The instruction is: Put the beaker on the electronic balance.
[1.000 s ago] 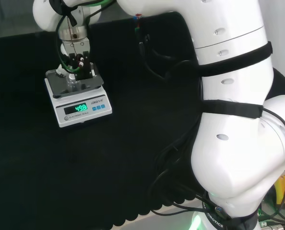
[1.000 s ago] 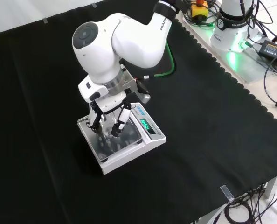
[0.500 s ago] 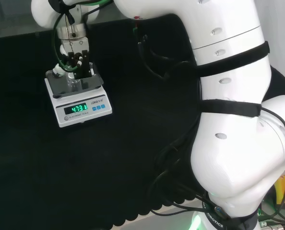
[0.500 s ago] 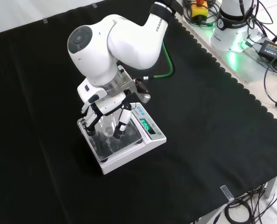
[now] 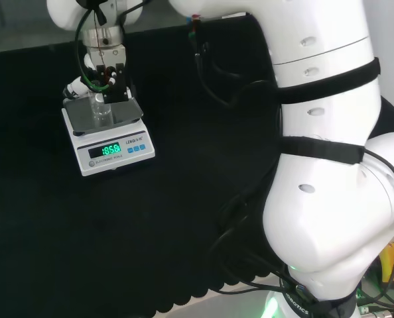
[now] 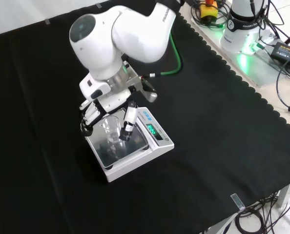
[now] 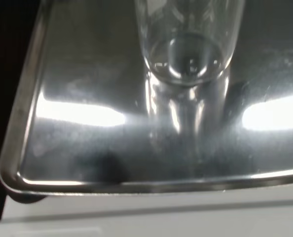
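Clear glass beaker (image 6: 111,130) stands upright on the steel weighing pan (image 6: 116,146) of the electronic balance (image 6: 155,146), roughly mid-pan in the front view. The balance sits on the black cloth (image 6: 223,126).

Hand (image 6: 106,108) hangs just above the beaker, fingers spread wide on either side of it and clear of the glass; it holds nothing. In the front view one set of fingers (image 6: 88,117) reaches down past the pan's left edge, and the thumb (image 6: 128,122) comes down on the right, close beside the beaker rim, with a gap showing.

Head view: hand (image 5: 101,69) sits above the back of the balance (image 5: 117,156), the beaker (image 5: 100,109) faint against the pan (image 5: 127,114). This view faces the balance's front panel: a lit green display (image 5: 111,148) and blue buttons (image 5: 136,148) to its right. Small print runs above and below them, too small to read. In the front view the same panel is seen from above, at the balance's right side.

Wrist view: close on the pan (image 7: 77,148), with its raised rim and rounded corner, bright light reflections, and the beaker's round base (image 7: 188,57) resting on the metal, its reflection below. The white balance housing (image 7: 151,217) shows past the pan edge.
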Robot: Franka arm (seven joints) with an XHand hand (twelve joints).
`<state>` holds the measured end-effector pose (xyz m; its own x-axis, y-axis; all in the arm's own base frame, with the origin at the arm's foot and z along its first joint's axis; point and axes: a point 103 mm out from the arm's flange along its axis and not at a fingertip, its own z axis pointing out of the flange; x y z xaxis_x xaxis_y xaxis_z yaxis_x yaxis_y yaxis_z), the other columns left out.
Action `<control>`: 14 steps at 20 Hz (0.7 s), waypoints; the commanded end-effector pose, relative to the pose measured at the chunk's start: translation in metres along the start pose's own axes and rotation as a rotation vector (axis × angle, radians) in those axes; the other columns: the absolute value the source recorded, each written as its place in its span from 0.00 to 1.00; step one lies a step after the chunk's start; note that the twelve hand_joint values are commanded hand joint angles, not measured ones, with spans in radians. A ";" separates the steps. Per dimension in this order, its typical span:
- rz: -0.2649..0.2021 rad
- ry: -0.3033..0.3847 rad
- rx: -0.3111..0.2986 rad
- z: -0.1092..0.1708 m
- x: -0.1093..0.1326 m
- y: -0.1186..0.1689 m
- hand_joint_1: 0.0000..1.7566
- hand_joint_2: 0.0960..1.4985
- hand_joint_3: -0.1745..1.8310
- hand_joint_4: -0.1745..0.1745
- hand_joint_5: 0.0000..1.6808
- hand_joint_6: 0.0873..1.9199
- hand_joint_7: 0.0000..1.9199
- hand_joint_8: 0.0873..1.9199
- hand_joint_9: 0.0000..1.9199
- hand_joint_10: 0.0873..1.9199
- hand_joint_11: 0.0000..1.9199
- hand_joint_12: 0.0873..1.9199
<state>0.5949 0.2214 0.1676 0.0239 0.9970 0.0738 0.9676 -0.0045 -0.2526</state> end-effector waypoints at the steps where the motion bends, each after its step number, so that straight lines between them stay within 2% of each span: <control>1: -0.005 0.018 -0.079 -0.038 -0.008 -0.026 0.25 0.57 0.02 0.32 0.17 0.14 0.11 0.38 0.26 0.00 0.13 0.74; 3: 0.006 0.019 -0.094 -0.046 -0.015 -0.038 0.25 0.57 0.03 0.32 0.18 0.11 0.12 0.37 0.26 0.01 0.16 0.73; 6: 0.030 0.017 -0.098 -0.055 -0.027 -0.058 0.26 0.58 0.04 0.31 0.20 0.08 0.14 0.37 0.20 0.27 0.22 0.71; 7: 0.038 0.016 -0.098 -0.057 -0.031 -0.064 0.27 0.58 0.05 0.31 0.21 0.08 0.15 0.37 0.19 0.32 0.23 0.70; 9: 0.054 0.017 -0.097 -0.060 -0.039 -0.077 0.28 0.59 0.05 0.30 0.21 0.08 0.16 0.38 0.19 0.37 0.25 0.69; 14: 0.087 0.036 -0.103 -0.061 -0.057 -0.111 0.29 0.60 0.05 0.29 0.22 0.08 0.17 0.38 0.20 0.39 0.27 0.68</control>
<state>0.5364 0.1866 0.2336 0.0581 0.9952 0.0784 0.9825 -0.0430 -0.1812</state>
